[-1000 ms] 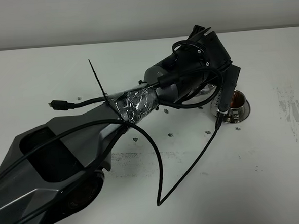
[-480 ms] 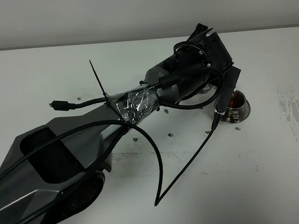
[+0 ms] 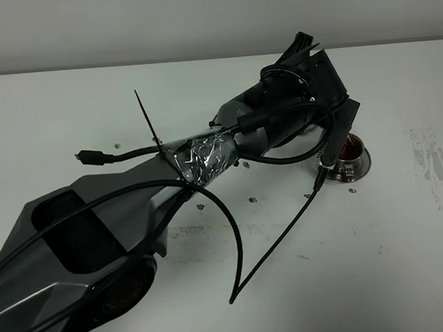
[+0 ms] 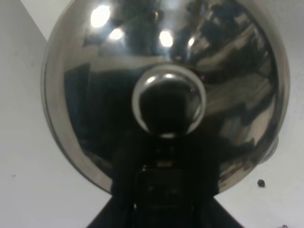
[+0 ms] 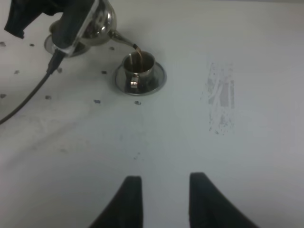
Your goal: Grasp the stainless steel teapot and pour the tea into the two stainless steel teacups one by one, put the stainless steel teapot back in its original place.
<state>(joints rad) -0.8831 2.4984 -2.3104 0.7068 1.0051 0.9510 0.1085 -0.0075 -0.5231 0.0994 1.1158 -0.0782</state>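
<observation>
The stainless steel teapot (image 5: 99, 21) is tilted in my left gripper (image 5: 76, 28), which is shut on it. Its thin spout (image 5: 124, 42) hangs over a steel teacup (image 5: 138, 64) on its saucer (image 5: 156, 80), and a thin stream of tea (image 5: 137, 51) runs into the cup. In the exterior high view the left wrist hides the pot, and the cup (image 3: 349, 157) holds dark reddish tea. The left wrist view shows the domed lid and knob (image 4: 168, 99) close up. My right gripper (image 5: 164, 199) is open and empty, low over bare table in front of the cup. The second teacup is hidden.
A steel rim (image 5: 50, 45) shows under the left gripper; I cannot tell whether it is a saucer or the disc. A loose black cable (image 3: 285, 230) hangs from the left wrist onto the table. A scuffed patch (image 5: 221, 97) lies to the cup's right.
The left wrist has shifted slightly up and to the right. The tea in the cup looks darker.
</observation>
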